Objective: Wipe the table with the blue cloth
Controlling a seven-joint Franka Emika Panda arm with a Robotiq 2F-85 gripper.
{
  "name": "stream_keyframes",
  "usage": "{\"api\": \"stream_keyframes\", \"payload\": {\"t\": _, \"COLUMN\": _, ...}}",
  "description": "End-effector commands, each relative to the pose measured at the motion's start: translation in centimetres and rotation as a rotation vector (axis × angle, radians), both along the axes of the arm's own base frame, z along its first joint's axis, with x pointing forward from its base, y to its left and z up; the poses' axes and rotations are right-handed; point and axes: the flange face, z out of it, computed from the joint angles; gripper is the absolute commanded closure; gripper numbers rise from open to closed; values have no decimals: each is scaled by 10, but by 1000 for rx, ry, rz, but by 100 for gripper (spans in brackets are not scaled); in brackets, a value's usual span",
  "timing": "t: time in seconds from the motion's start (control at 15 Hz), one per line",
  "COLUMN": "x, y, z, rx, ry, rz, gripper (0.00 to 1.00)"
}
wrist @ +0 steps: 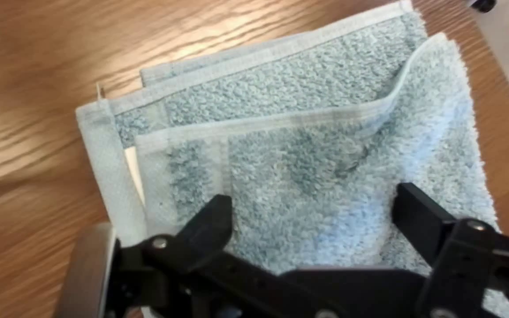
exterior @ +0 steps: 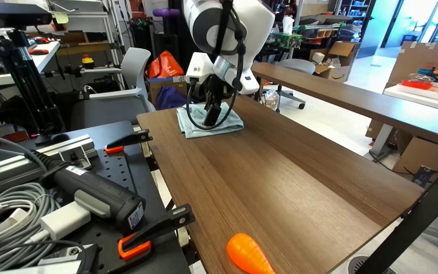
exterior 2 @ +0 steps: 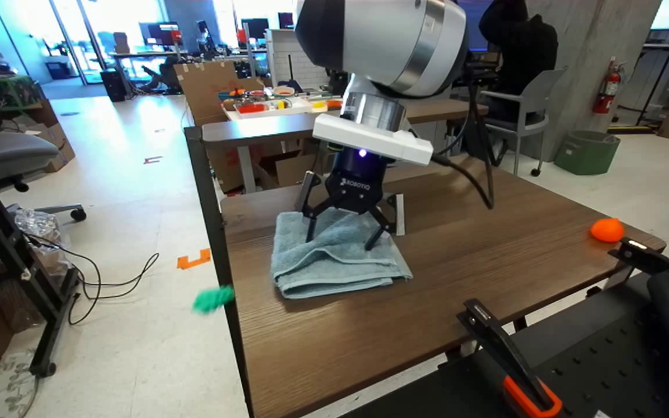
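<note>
- Cloth (exterior: 231, 122): on the bench (exterior: 280, 171), towards its far end in an exterior view.
- Tool (exterior 2: 342, 235): directly over the cloth; contact cannot be told.
- Tapered object (exterior: 248, 253): on the bench, towards the near end, well apart from the cloth.
- Side worktop (exterior: 107, 130): left of the bench.
- Second table (exterior: 356, 97): right of the bench.

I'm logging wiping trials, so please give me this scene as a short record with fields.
table: dark brown, wood-grain top
blue cloth: folded, rumpled, lying on the table
gripper: open, over the blue cloth; contact unclear
orange object: on the table, toward the opposite end from the blue cloth
wiping: one moment cannot show it
</note>
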Motion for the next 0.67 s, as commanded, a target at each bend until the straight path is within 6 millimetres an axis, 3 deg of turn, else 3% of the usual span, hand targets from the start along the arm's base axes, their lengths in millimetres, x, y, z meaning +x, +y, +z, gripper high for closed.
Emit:
{"api": "stream_keyframes", "payload": {"t": 0.0, "x": -27, "y": -31, "z": 41, "rx": -170, "ry": -3, "rz": -18, "gripper": 0}}
{"api": "stream_keyframes", "payload": {"t": 0.33, "x": -42, "y": -70, "z": 73, "rx": -276, "ry": -12, "rz": -42, "gripper": 0}}
{"api": "stream_keyframes", "payload": {"t": 0.6, "x": -66, "y": -83, "z": 106, "rx": -260, "ry": -21, "rz": -11, "gripper": 0}}
